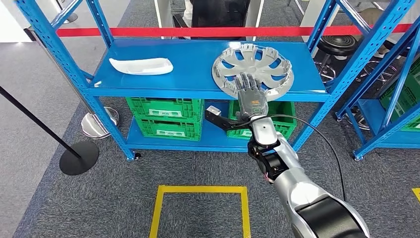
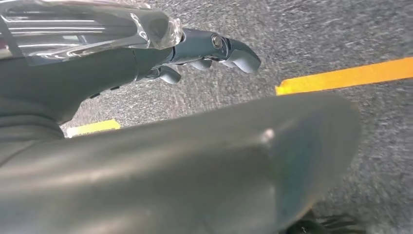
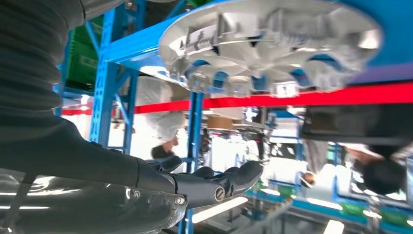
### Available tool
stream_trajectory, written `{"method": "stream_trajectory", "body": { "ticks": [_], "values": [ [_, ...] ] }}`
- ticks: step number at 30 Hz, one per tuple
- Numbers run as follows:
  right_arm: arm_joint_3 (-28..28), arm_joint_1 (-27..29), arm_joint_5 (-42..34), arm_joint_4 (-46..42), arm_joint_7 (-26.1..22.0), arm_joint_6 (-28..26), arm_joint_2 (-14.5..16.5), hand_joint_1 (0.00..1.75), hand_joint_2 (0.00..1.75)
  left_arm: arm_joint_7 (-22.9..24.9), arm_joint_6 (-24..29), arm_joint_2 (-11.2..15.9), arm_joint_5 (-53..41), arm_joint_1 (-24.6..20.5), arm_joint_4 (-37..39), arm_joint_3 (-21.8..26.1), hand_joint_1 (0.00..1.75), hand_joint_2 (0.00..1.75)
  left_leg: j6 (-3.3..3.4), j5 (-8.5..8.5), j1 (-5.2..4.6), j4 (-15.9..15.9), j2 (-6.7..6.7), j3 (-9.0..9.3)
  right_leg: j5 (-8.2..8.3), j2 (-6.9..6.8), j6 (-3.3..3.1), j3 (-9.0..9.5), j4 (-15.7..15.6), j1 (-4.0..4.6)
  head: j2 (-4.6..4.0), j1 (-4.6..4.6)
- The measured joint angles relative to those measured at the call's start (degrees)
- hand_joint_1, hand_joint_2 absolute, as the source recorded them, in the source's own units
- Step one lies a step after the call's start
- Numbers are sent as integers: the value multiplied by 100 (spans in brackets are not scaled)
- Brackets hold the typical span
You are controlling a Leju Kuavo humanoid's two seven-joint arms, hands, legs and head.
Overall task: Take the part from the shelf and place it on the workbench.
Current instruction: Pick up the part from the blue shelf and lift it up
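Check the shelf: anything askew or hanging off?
Yes. The silver wheel cover sits at the front of the blue shelf with its rim sticking out past the edge, near the right hand. The white part lies fully on the shelf. No damage or spills visible.

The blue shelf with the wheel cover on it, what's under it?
Green crates sit on the lower shelf beneath. The right hand and arm cover part of another crate; their contents are hidden.

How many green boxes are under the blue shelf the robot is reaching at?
3 that I can see. Two green crates are stacked on the left, and one on the right sits behind the right hand. More may be hidden.
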Motion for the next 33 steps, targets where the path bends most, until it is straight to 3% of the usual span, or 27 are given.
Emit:
{"method": "stream_trajectory", "body": {
  "ticks": [1,2,4,6,7,9,10,11,13,14,15,18,19,20,22,23,24,26,27,28,29,31,32,33],
  "values": [
    [8,7,10,25,85,54,-30,0,175,0,-4,10,-7,4,0,-11,0,0,-52,-69,17,6,-2,79,183,-23,27,128,-386,-12,0,2],
    [15,16,10,51,154,104,-63,0,175,-1,-10,16,-14,3,0,-20,0,0,-105,-130,24,6,1,124,273,-45,9,235,-670,-6,1,3],
    [24,65,-22,98,264,168,-141,0,175,-1,-18,27,-25,-1,-1,-31,0,0,-195,-211,23,-6,8,175,224,-63,-100,301,-848,28,1,-4],
    [15,103,-62,104,336,171,-241,0,175,-1,-22,21,-27,-8,-2,-44,0,0,-254,-149,30,128,12,114,141,-51,-235,381,-864,25,2,-12],
    [7,110,-73,107,354,158,-291,0,175,-1,-23,19,-26,-14,-2,-52,0,0,-279,-36,33,372,15,-20,85,-43,-279,449,-877,13,2,-17],
    [-6,149,-85,126,365,143,-356,0,175,-1,-24,15,-25,-20,-2,-69,0,0,-322,93,38,1130,29,-535,-41,-24,-334,648,-938,-5,2,-28],
    [-9,186,-91,139,366,140,-378,0,175,-1,-24,14,-24,-14,-2,-74,0,0,-337,3,36,1482,35,-822,-114,-15,-350,765,-970,-7,2,-31],
    [-10,225,-100,155,366,141,-393,0,175,-1,-25,14,-25,-1,-2,-76,0,0,-343,-200,34,1707,39,-1075,-192,-2,-358,886,-998,-7,2,-31],
    [-14,270,-125,174,375,143,-417,0,175,-3,-25,17,-27,27,-2,-79,0,0,-327,-632,17,1700,42,-1399,-369,32,-362,1144,-1036,-5,2,-31],
    [-16,275,-137,180,385,144,-427,0,175,-8,-25,20,-28,40,-2,-81,0,0,-301,-677,-3,1492,42,-1473,-467,47,-360,1281,-1047,-1,2,-33],
    [-18,277,-148,184,396,146,-437,0,175,-18,-25,23,-28,54,-2,-84,0,0,-249,-497,-33,1176,40,-1504,-569,58,-354,1424,-1058,7,2,-34],
    [-28,309,-172,220,412,163,-461,0,175,-83,-11,57,-32,118,1,-102,0,0,-39,999,-164,183,-42,-1484,-842,107,-289,1720,-1078,38,2,-33],
    [-37,309,-179,224,414,166,-472,0,175,-107,5,70,-37,131,1,-109,0,0,-9,1291,-192,61,-69,-1472,-911,130,-255,1760,-1105,41,2,-37],
    [-48,288,-187,219,416,168,-484,0,175,-128,25,73,-42,131,2,-115,0,0,-6,1323,-202,45,-86,-1454,-967,152,-214,1808,-1155,48,2,-42],
    [-76,244,-204,199,421,162,-532,0,175,-158,57,78,-48,105,-1,-127,0,0,25,1189,-178,51,-66,-1380,-1068,126,-159,1878,-1196,43,2,-38],
    [-88,232,-209,197,420,162,-553,0,175,-168,66,75,-47,97,-1,-134,0,0,51,1130,-164,31,-62,-1321,-1160,95,-136,1847,-1066,50,2,-27],
    [-97,242,-213,198,416,162,-575,0,175,-172,72,72,-47,97,-1,-142,0,0,76,1067,-151,13,-59,-1250,-1302,63,-121,1720,-782,54,2,-18],
    [-107,307,-217,220,405,161,-600,0,175,-174,79,56,-48,115,2,-157,0,0,110,940,-148,10,-60,-1110,-1607,33,-103,1234,49,61,2,-9],
    [-109,346,-219,231,401,161,-608,0,175,-174,80,47,-48,127,4,-162,0,0,115,878,-148,10,-65,-1040,-1648,31,-98,981,384,61,2,-11],
    [-109,373,-220,240,398,160,-614,0,175,-174,80,39,-48,137,7,-163,0,0,116,823,-149,10,-73,-971,-1548,31,-96,798,527,62,2,-10],
    [-110,386,-223,245,397,160,-621,0,175,-174,81,35,-48,145,8,-164,0,0,111,772,-149,10,-83,-901,-1308,31,-96,708,442,62,2,-10],
    [-115,386,-227,251,396,162,-643,0,175,-174,82,32,-48,149,8,-167,0,0,89,681,-150,11,-107,-777,-617,27,-117,747,-254,62,2,-8],
    [-119,383,-229,256,396,164,-657,0,175,-174,82,30,-48,148,8,-167,0,0,68,646,-158,20,-120,-741,-356,24,-133,810,-610,68,2,-15],
    [-121,378,-232,261,393,166,-666,0,175,-173,82,29,-48,148,8,-168,0,0,49,620,-164,30,-130,-728,-207,25,-153,865,-871,74,2,-19]
  ]
}}
